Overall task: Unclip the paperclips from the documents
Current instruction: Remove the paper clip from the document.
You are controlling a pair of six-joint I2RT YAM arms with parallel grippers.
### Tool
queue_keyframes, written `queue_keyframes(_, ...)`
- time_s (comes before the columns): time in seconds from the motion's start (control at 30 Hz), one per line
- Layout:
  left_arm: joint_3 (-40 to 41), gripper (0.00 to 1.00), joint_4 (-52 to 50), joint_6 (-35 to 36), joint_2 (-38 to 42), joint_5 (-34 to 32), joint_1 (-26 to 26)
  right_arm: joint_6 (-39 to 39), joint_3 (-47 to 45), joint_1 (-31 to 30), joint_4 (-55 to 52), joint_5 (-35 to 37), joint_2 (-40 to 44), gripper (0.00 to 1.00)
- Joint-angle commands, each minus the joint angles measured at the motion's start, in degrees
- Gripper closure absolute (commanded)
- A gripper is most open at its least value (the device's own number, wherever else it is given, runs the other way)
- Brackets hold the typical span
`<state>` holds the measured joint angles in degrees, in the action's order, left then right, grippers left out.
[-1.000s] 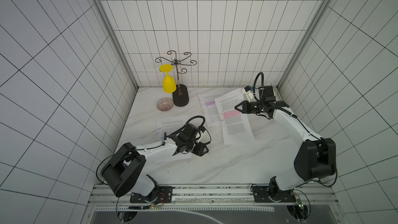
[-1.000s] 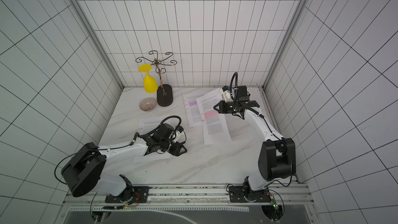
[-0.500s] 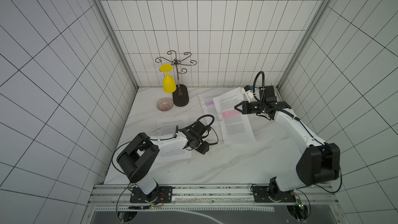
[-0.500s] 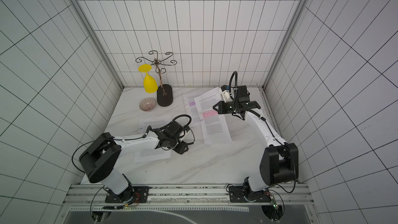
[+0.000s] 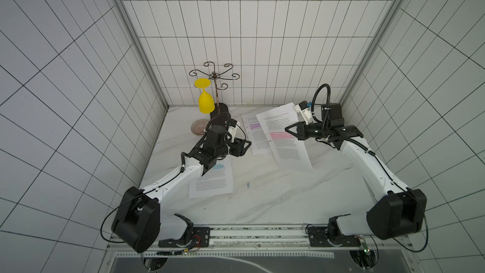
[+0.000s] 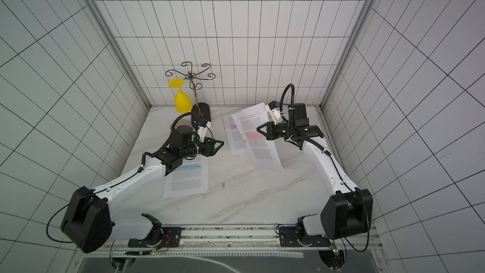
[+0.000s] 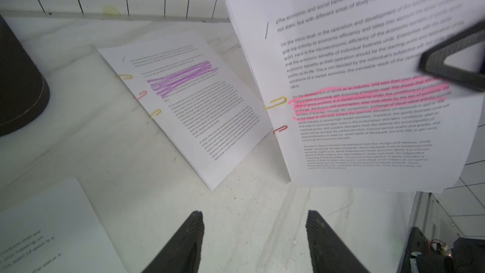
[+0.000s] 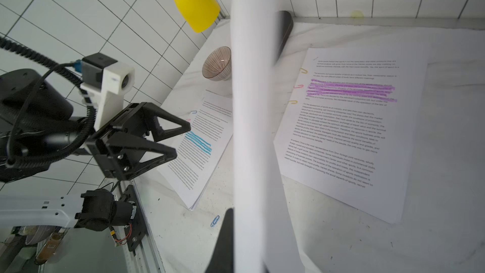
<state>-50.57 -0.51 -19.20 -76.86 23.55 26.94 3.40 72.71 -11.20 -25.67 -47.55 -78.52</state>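
Note:
My right gripper (image 5: 288, 129) is shut on the pink-highlighted document (image 5: 284, 140), holding it tilted up off the table. A yellow paperclip (image 7: 275, 103) and a red paperclip (image 7: 280, 128) sit on its free edge. My left gripper (image 5: 245, 145) is open and empty above the marble, facing that edge a short way off. The purple-highlighted document (image 7: 199, 106) lies flat behind, with three paperclips (image 7: 155, 113) on its edge. Under my left arm is the blue-highlighted document (image 5: 215, 182), with a blue paperclip (image 8: 193, 112) on it. One loose blue paperclip (image 5: 248, 185) lies on the table.
A yellow glass (image 5: 205, 101) hangs from a wire rack on a black base (image 5: 221, 108) at the back left. A ribbed bowl (image 5: 198, 128) stands beside the base. Tiled walls close in three sides, and a metal rail (image 5: 236, 237) runs along the front.
My left gripper has moved away from the front, off the blue document's side, toward the lifted pink document, and its jaws have opened wider. The right arm has kept the pink document raised.

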Motion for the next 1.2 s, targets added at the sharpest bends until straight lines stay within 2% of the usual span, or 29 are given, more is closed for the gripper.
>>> queue_keyframes(0.0, 0.2, 0.31, 15.0, -5.6, -2.8, 10.3, -0.5, -1.6, -2.6, -1.2, 4.0, -6.9, 3.0, 1.0)
queue_keyframes(0.07, -0.7, 0.3, 19.4, -7.1, -4.4, 14.4, -0.5, -1.6, -3.1, -1.7, 4.9, -8.9, 4.1, 1.0)
queue_keyframes(0.13, -1.2, 0.23, 24.2, -9.2, -5.9, 17.8, -0.6, -1.3, -3.5, -2.1, 5.4, -10.7, 5.1, 1.0)
queue_keyframes(0.3, -2.0, 0.17, 29.5, -10.6, -7.7, 21.6, -0.6, -1.1, -4.3, -2.4, 6.3, -14.7, 6.7, 1.0)
queue_keyframes(0.43, -2.2, 0.17, 34.4, -13.5, -8.8, 25.0, -0.6, -0.2, -5.7, -2.5, 9.0, -17.1, 7.5, 1.0)
queue_keyframes(0.5, -1.8, 0.21, 37.8, -16.7, -9.7, 27.2, -0.6, 0.1, -6.0, -2.5, 9.8, -16.9, 7.7, 1.0)
queue_keyframes(0.6, -0.5, 0.36, 41.6, -20.3, -10.1, 28.9, -0.6, 0.5, -5.6, -2.5, 10.5, -16.7, 7.6, 1.0)
queue_keyframes(0.73, 1.7, 0.64, 42.7, -20.9, -9.6, 29.3, -0.6, 1.7, -5.3, -2.5, 12.3, -16.2, 7.7, 1.0)
queue_keyframes(0.9, 2.8, 0.65, 39.6, -19.0, -8.5, 29.0, -1.1, 1.9, -5.0, -2.3, 12.9, -15.2, 7.9, 1.0)
queue_keyframes(1.0, 3.4, 0.79, 37.9, -18.1, -7.5, 27.8, -2.0, 1.9, -5.0, -2.2, 12.9, -14.8, 8.1, 1.0)
queue_keyframes(1.17, 4.1, 0.78, 35.9, -16.8, -5.7, 26.8, -3.8, 2.0, -5.7, -1.7, 12.9, -14.5, 8.3, 1.0)
